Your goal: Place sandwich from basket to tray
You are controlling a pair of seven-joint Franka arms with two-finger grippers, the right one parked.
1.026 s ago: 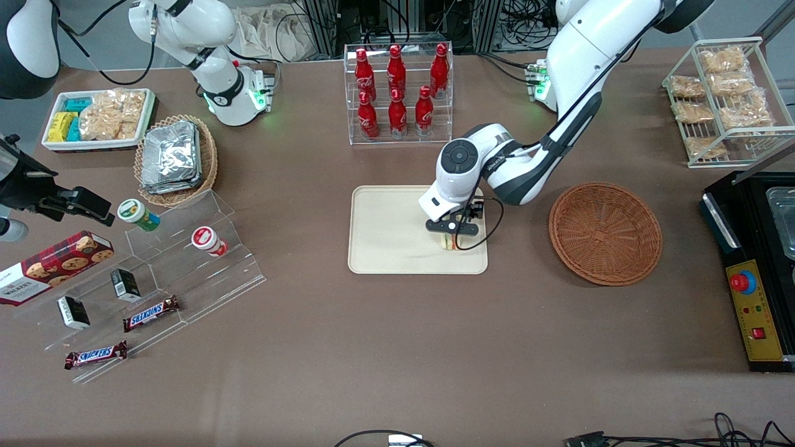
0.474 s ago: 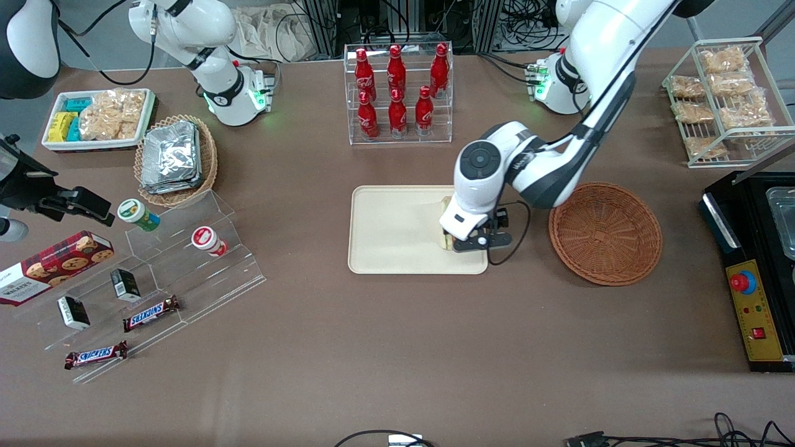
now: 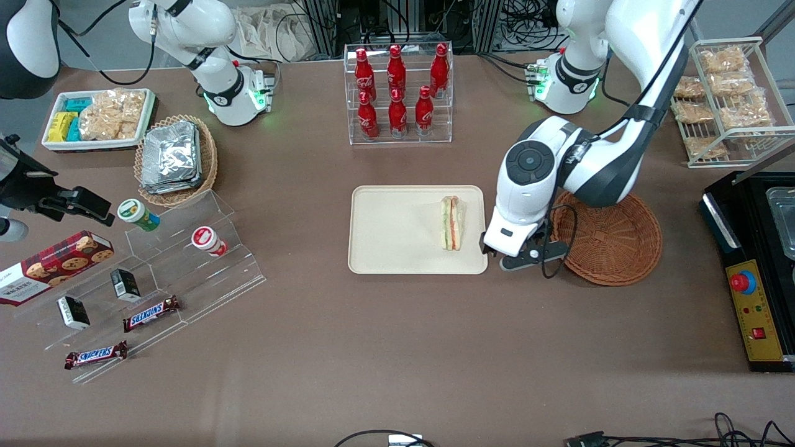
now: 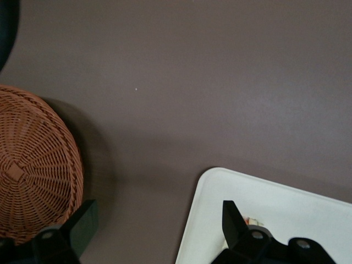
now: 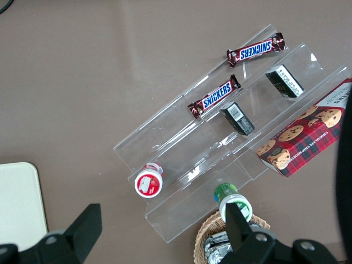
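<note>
The sandwich (image 3: 452, 223) lies on the cream tray (image 3: 391, 230), close to the tray's edge nearest the basket, with its green and orange layers showing. The reddish-brown basket (image 3: 605, 233) has nothing in it. My gripper (image 3: 518, 259) hangs over the bare table in the gap between tray and basket. In the left wrist view the gripper (image 4: 158, 213) is open, its two black fingers wide apart with brown tabletop and a corner of the cream tray between them. One finger is over the tray's (image 4: 275, 209) corner and the other is beside the basket (image 4: 33, 170).
A clear rack of red bottles (image 3: 397, 93) stands farther from the front camera than the tray. A wire rack of snack bags (image 3: 720, 93) and a black appliance (image 3: 754, 261) sit at the working arm's end. The foil-packet basket (image 3: 177, 158) and acrylic steps (image 3: 155, 267) lie toward the parked arm's end.
The gripper let go of the sandwich and left it on the tray. It then swung off the tray toward the basket.
</note>
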